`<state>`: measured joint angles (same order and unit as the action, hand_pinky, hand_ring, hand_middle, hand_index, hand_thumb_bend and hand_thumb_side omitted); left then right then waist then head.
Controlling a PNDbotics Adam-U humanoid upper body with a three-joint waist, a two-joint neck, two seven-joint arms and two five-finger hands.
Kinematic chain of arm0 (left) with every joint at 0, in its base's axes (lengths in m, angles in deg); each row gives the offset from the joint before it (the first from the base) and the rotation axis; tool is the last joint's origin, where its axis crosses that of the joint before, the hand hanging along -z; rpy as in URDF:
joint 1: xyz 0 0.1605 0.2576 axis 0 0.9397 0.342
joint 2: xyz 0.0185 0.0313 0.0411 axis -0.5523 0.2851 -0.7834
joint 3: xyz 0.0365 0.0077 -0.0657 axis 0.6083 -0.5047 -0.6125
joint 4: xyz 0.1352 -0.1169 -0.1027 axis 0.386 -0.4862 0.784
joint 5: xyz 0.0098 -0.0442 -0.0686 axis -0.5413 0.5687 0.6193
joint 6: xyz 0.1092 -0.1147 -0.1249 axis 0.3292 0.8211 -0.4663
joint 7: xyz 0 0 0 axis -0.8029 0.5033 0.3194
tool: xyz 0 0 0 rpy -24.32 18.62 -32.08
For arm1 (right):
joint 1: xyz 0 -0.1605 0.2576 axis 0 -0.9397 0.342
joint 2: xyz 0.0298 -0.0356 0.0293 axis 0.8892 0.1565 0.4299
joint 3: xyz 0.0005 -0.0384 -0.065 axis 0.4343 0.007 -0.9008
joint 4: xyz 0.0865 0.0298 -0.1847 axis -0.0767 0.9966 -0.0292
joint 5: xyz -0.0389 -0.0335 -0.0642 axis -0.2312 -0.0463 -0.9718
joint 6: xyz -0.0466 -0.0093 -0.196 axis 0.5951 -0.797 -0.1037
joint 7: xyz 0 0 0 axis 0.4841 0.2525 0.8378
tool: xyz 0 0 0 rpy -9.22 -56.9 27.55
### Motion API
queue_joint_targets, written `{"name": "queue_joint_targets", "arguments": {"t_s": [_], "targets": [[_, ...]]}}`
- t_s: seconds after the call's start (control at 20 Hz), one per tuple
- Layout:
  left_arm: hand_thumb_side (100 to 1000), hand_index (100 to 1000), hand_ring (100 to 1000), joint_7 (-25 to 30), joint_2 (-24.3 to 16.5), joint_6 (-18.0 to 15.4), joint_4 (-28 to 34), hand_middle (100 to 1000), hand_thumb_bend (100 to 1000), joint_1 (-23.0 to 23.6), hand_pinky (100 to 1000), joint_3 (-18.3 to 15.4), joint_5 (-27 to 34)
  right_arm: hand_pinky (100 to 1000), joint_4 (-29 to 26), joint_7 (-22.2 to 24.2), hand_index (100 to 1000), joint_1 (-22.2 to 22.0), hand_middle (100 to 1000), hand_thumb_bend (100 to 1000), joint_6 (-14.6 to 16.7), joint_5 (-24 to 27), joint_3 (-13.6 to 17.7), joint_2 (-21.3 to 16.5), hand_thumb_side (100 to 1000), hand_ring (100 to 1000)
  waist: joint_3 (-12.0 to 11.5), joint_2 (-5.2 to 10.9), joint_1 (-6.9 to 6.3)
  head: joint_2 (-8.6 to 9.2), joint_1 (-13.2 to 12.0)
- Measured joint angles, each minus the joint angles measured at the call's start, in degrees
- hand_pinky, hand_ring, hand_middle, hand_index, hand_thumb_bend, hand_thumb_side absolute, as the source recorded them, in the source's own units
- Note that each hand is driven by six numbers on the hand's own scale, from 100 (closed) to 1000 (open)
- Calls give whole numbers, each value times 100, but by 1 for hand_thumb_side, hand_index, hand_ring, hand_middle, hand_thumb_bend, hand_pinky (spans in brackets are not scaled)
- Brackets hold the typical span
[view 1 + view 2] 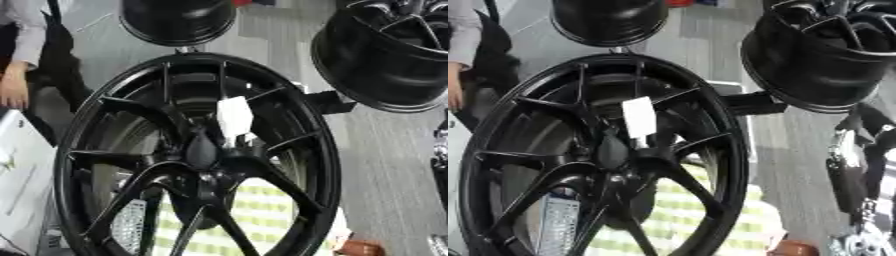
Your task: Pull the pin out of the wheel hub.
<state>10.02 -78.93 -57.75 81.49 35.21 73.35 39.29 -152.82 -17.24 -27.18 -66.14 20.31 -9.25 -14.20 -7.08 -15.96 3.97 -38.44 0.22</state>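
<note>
Black wheel (pixel 197 155) fills centre frame; white tag (pixel 234 116) above hub (pixel 203 150). Pin not discernible. Right arm at right edge, hand state unreadable; misaimed reach likely.

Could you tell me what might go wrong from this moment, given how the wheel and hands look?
The white tag hangs beside the hub, so it may hide the pin, which I cannot make out. Only part of the right arm shows at the right edge, and its hand is only partly visible, so a reach would be hard to check. Other wheels hang close and could be bumped.
</note>
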Motion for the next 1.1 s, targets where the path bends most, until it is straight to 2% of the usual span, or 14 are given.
{"name": "queue_joint_targets", "arguments": {"t_s": [0.35,0.45,0.55,0.65,0.9,1.1], "targets": [[567,828,777,-139,46,54,-27,778,100,0,844,-29,22,685,0,-1,787,-1,694,100,-1,1,0,1,643,809,1,0,0,0,2],[580,794,737,-206,56,73,76,738,100,6,816,-54,138,685,0,-2,787,-2,694,100,-2,1,0,1,643,809,1,0,0,0,4],[576,762,694,-325,120,82,428,699,100,43,792,-104,397,686,0,-2,787,-3,694,100,-2,1,2,1,642,809,-5,0,5,0,8],[594,770,688,-538,227,18,1061,705,100,124,793,-184,783,686,0,-8,788,-3,695,100,4,1,5,1,641,809,-29,0,25,0,11],[633,771,669,-1424,678,-492,3106,685,100,446,779,-319,1982,688,0,-34,788,21,697,100,30,-4,36,-2,640,810,-58,0,44,0,23],[651,776,676,-1654,1123,-1431,3661,690,100,682,784,-229,2559,689,0,-30,792,46,703,100,30,-7,36,-6,639,815,-63,-3,76,0,15]]}}
